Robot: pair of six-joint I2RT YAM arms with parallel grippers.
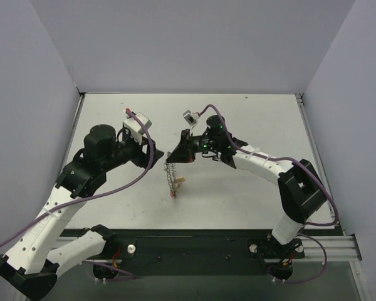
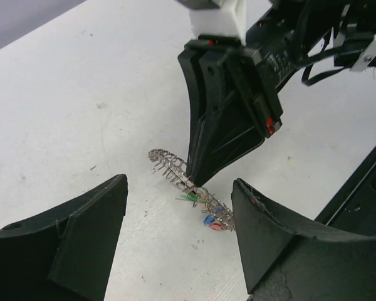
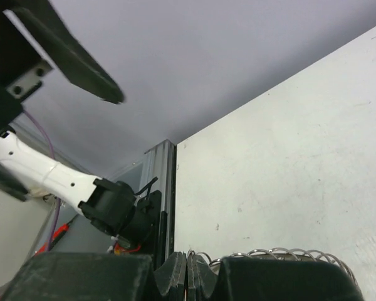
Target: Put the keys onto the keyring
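So the right gripper [image 2: 191,180] is clamping its fingertips on the coiled keyring [image 2: 166,164], held well above the middle of the table [image 1: 250,125]. Green, blue and red keys [image 2: 208,219] are dangling off the ring. The left gripper [image 2: 178,188] is hanging just beside it, fingers spread wide, gripping nothing.

no legible text, no readable labels, brand marks, numbers or signs in any view

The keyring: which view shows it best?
Left wrist: the keyring is close, its coils and the coloured keys distinct. Top external shows it tiny at the right gripper; right wrist shows only a coil arc.
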